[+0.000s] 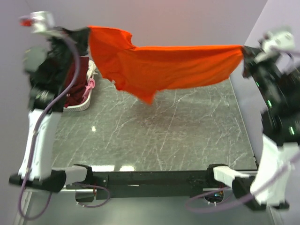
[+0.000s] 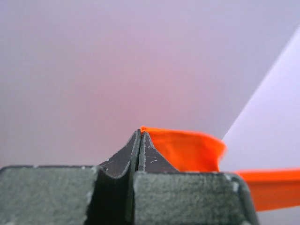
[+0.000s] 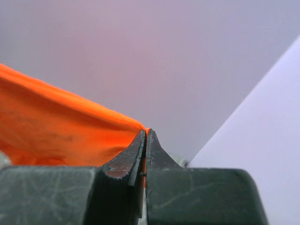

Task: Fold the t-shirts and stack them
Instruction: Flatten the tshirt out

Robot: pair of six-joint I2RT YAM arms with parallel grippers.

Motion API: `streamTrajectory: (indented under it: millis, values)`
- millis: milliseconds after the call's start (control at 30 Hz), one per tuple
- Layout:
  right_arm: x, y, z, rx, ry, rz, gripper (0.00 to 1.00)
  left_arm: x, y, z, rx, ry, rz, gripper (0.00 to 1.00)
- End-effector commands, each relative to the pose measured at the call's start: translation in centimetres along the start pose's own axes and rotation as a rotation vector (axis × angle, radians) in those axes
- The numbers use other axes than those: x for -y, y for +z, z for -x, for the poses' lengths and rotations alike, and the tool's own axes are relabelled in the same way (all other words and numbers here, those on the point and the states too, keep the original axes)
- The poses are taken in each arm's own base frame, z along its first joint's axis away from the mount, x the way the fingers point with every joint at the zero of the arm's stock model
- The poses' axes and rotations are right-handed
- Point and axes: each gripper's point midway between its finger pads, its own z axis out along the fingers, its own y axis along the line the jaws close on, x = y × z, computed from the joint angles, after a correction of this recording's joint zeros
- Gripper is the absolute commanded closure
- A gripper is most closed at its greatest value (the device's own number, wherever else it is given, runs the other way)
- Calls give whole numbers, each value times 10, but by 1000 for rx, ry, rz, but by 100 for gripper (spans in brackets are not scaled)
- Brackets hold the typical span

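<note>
Orange t-shirt [image 1: 164, 65]: is held clear of the counter [image 1: 178, 136], stretched in the air above its far half; no part is seen touching the surface.
Long axis: runs left to right across the workspace, the right end a little lower; most of the cloth sags left of the middle, and one corner hangs down toward the counter's centre.
Left tool [image 1: 87, 32]: is pressed together, pinching the shirt's far-left edge, as confirmed in the left wrist view.
Right tool [image 1: 244, 49]: is pressed together on the opposite edge, with cloth caught between the tips.
Nearer arm: neither is favoured; the shirt lies inward from each tool, so both are judged to be needed together.
Open room: bare counter is seen below the shirt and toward the arm bases, judged ample for laying it flat.
Edges: a white wire basket [image 1: 85, 101] holding a maroon t-shirt [image 1: 77, 79] and a pink t-shirt [image 1: 89, 86] sits at far left, near the left arm; the side wall stands close beside the right tool.
Risk: the hanging corner is likely to land first and bunch.
</note>
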Motion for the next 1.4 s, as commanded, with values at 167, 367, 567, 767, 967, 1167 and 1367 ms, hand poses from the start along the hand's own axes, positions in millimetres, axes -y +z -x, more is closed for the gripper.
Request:
streamTrajectory:
  millis: [167, 367, 567, 767, 967, 1167, 1367]
  values:
    - [21, -105, 76, 261, -36, -186, 100, 73, -98, 125, 341, -42, -206, 100]
    - [30, -148, 102, 324, -26, -260, 100, 96, -145, 164, 445, -35, -274, 100]
    - [27, -125, 78, 266, 0, -240, 100, 93, -147, 155, 433, -28, -271, 99]
    - [8, -52, -15, 84, 47, -165, 100, 48, -93, 59, 235, -59, -178, 100]
    - [-24, 27, -181, -192, 94, -78, 100, -29, -38, -115, -66, -137, -23, 100]
    - [-65, 89, -356, -459, 107, 42, 100, -121, 13, -291, -373, -185, 160, 100]
    - [-76, 140, -461, -703, 133, 84, 100, -190, 66, -400, -608, -263, 272, 100]
